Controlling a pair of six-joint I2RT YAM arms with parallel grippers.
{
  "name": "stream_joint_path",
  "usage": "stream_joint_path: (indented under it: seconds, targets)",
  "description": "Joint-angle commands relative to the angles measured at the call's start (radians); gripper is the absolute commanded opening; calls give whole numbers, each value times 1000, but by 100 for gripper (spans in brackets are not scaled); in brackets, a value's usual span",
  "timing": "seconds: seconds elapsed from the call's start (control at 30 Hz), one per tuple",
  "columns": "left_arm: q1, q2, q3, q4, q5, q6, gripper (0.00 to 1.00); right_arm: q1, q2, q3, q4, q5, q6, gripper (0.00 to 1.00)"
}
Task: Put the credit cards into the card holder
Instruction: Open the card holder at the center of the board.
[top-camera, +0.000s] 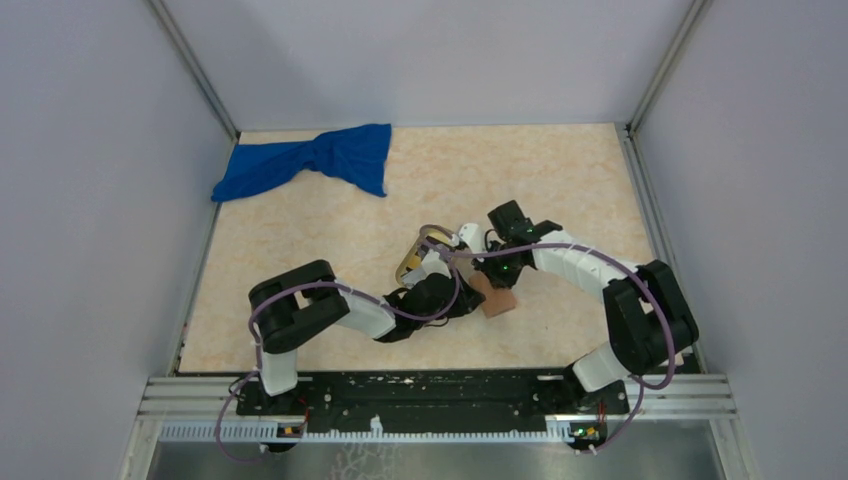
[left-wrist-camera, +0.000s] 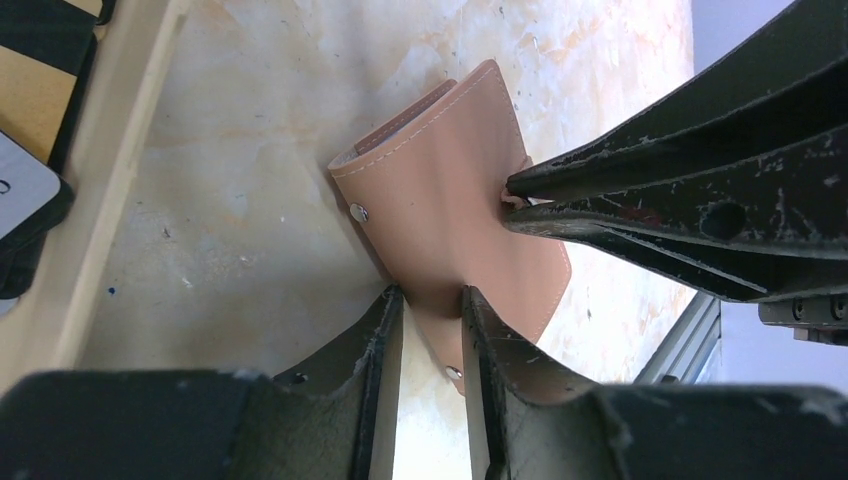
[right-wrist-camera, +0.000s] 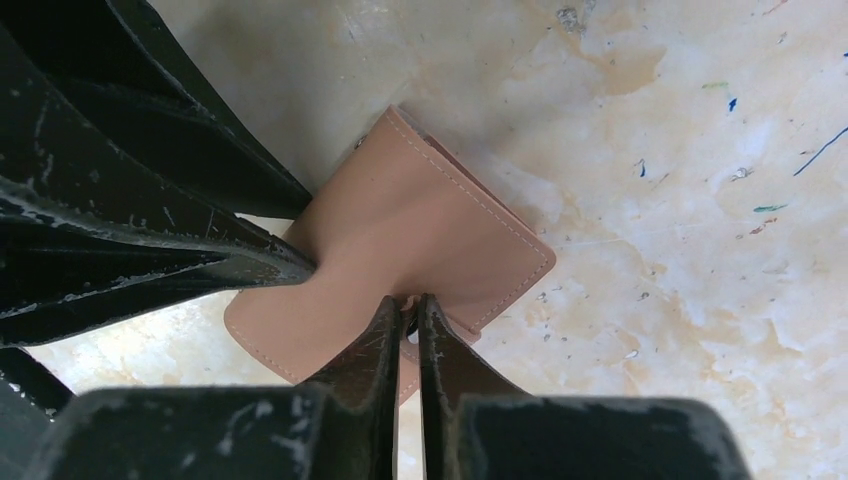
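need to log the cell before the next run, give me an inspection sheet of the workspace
surface: beige marbled tabletop, small specks and scuffs
job's things: card holder folded; grey card lies in the oval tray
clutter: blue cloth at far left; oval tray beside the holder
grippers: left gripper, part open, presses on the holder and right gripper pinches its strap
cables: purple cables run along both arms
surroundings: plain grey walls on three sides
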Motion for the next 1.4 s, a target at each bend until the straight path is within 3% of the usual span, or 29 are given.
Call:
stream_joint_path:
  seconds: [0.0,0.27,0.4,0.53,0.63,0.77,1.07,1.37]
  targets:
    - [3,42,-8,-67,-29,10,31,-5,-22,17,-10,61,13,0]
    - [4,24,-65,-10,-50,32,32,-163,-117,69,-58,-258,25,0]
    - [5,-51,-158,155,-2,110,57,-209,-128,91,-76,-427,35,0]
    - [6,-145,-230,200,19,138,84,-257,-128,121,-81,-563,63,0]
    - [12,-166,-241,203,68,139,94,-278,-112,131,-110,-657,56,0]
    - [14,-136,-259,279,93,109,97,-290,-87,134,-169,-725,14,0]
    - [16,-107,-305,450,113,96,99,-304,-97,112,-144,-684,21,0]
    - [16,-157,-341,405,99,93,99,-361,-144,108,-166,-741,-11,0]
